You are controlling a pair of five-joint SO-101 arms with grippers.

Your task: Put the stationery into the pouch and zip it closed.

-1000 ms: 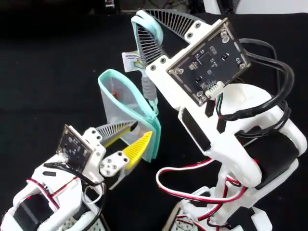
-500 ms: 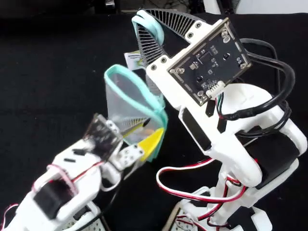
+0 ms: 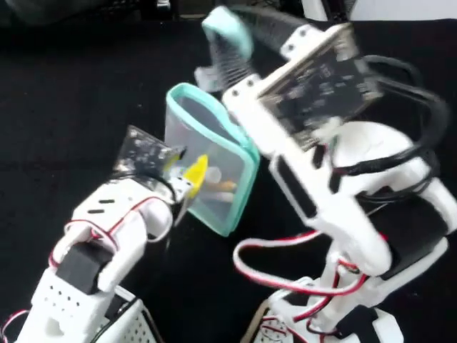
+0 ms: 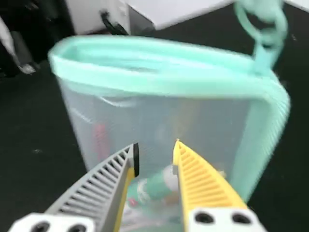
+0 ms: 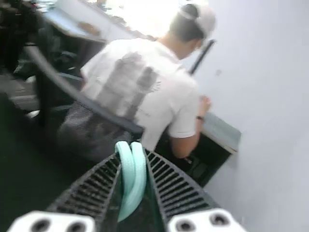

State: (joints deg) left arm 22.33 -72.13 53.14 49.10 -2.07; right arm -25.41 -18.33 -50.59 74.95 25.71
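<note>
The surface [image 3: 78,93] is black and dull. Past its far right corner stands a white wall [image 3: 410,8]. The right wrist view takes in the room behind: a pale wall [image 5: 263,82], a desk [image 5: 220,129] set against it, a mesh-backed chair [image 5: 84,126], and bright light [image 5: 140,10] farther back.

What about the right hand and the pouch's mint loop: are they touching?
Touching. The right wrist view shows the mint loop pinched between the right hand's two ribbed fingers, with no gap on either side.
</note>
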